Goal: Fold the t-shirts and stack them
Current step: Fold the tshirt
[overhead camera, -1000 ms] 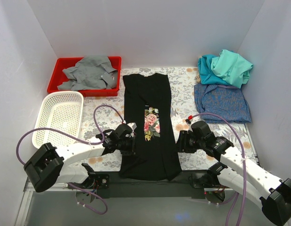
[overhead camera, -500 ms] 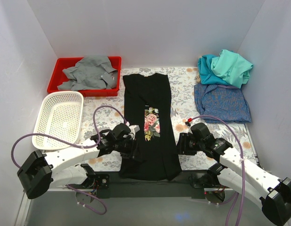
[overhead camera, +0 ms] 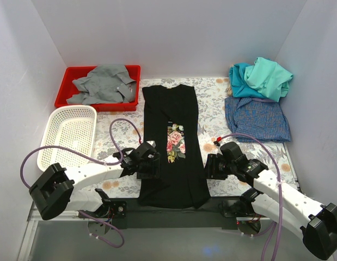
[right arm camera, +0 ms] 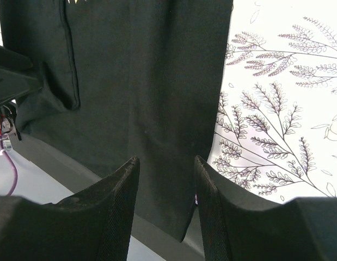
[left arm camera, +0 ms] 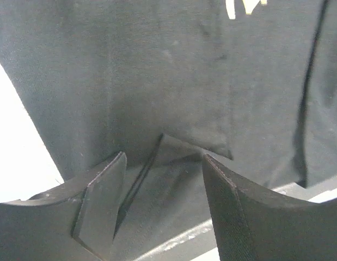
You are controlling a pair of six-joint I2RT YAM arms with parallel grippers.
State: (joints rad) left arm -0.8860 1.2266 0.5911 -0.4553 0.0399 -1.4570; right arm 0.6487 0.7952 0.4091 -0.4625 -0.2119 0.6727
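Observation:
The black t-shirt (overhead camera: 171, 109) lies folded into a long strip down the middle of the table, its rose print (overhead camera: 176, 142) facing up. My left gripper (overhead camera: 153, 167) is open at the strip's lower left edge. In the left wrist view its fingers (left arm camera: 103, 190) stand apart over the black cloth (left arm camera: 130, 65), with a small folded flap between them and nothing held. My right gripper (overhead camera: 209, 166) is open at the strip's lower right edge, and its fingers straddle the hem corner (right arm camera: 182, 217) without closing on it. Teal and mint t-shirts (overhead camera: 261, 79) are heaped at the back right, above a blue-checked one (overhead camera: 257, 118).
A red bin (overhead camera: 70, 73) holding a grey shirt (overhead camera: 103, 84) stands at the back left. A white mesh basket (overhead camera: 67, 136) sits in front of it. The floral tablecloth (overhead camera: 119, 128) ends at a dark front strip (overhead camera: 173, 209). White walls enclose three sides.
My left gripper has opened and let go of the black cloth, after shifting slightly along the shirt's left edge. The right gripper has hardly moved.

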